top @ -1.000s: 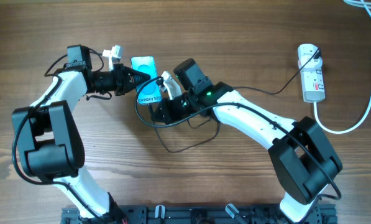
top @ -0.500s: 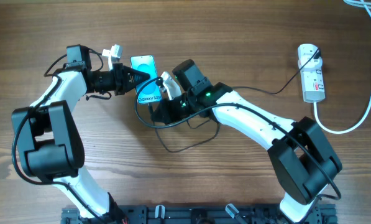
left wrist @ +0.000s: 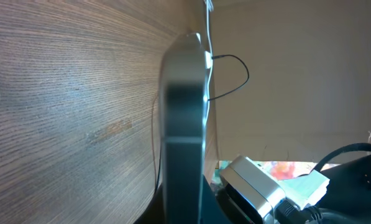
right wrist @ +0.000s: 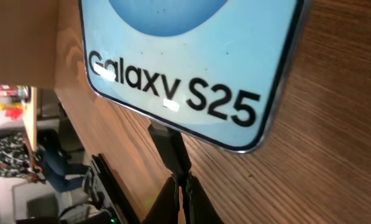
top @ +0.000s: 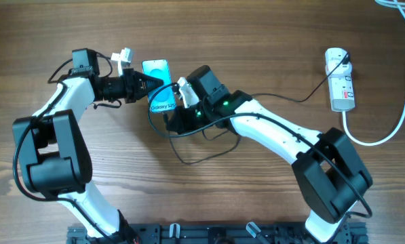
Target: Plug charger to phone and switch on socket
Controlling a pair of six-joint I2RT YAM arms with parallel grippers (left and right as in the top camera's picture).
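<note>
The phone [top: 159, 88] with its turquoise screen is held face up well above the table, and my left gripper [top: 150, 87] is shut on its side. In the left wrist view the phone [left wrist: 184, 112] shows edge-on between the jaws. My right gripper [right wrist: 185, 186] is shut on the charger [right wrist: 170, 149], whose black plug meets the phone's [right wrist: 191, 56] bottom edge under the "Galaxy S25" text. From overhead the right gripper [top: 171, 116] sits just below the phone. The charger's black cable [top: 195, 157] loops across the table to the socket [top: 340, 91] at the far right.
A thick white cord [top: 385, 135] curves from the socket off the right edge. The cable's slack lies in loops beneath the right forearm [top: 270, 132]. Bare wooden tabletop [top: 256, 41] surrounds the arms.
The right arm has edged slightly left toward the phone's lower end. The left arm and the phone have stayed where they were.
</note>
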